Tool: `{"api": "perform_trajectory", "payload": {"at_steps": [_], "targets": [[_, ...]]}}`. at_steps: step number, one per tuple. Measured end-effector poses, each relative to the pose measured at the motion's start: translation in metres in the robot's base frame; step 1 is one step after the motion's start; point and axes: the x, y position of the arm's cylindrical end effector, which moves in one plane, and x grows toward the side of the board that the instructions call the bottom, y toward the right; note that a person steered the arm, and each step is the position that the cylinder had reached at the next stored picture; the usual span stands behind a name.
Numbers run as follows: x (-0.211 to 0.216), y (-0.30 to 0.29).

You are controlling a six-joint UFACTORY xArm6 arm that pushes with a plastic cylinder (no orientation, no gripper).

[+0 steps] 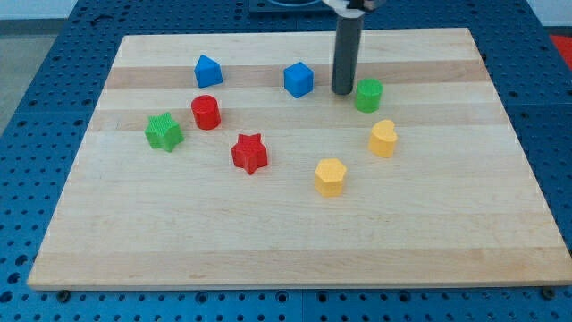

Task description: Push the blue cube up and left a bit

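Counter (295,241): a pale wooden board on a blue perforated base; 8 small blocks are carried on its far half.
End effector: a straight dark rod with nothing to open or close, so no apart or together state applies; my tip (343,92) is seen resting just at 3 o'clock of the blue cube, with a narrow gap, and just at 9 o'clock of the green cylinder (368,95).
Blue cube (298,79): found at the 12 o'clock part of the counter, standing flat, slightly turned.
Handling: judged light, stiff and smooth, so easy sliding and some turning under an off-centre push are expected.
Contact place: the cube's face toward 4 o'clock is judged best, pushed toward 10 o'clock through its middle.
Neighbours: a blue house-shaped block (208,71) lies well apart at 9 o'clock of the cube; a red cylinder (206,112) lies toward 8 o'clock and a red star (250,153) toward 7 o'clock.
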Motion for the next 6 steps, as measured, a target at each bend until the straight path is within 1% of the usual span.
{"api": "perform_trajectory", "payload": {"at_steps": [1, 3, 5, 6], "targets": [[-0.006, -0.033], [-0.017, -0.076], [-0.029, -0.059], [-0.036, -0.063]]}}
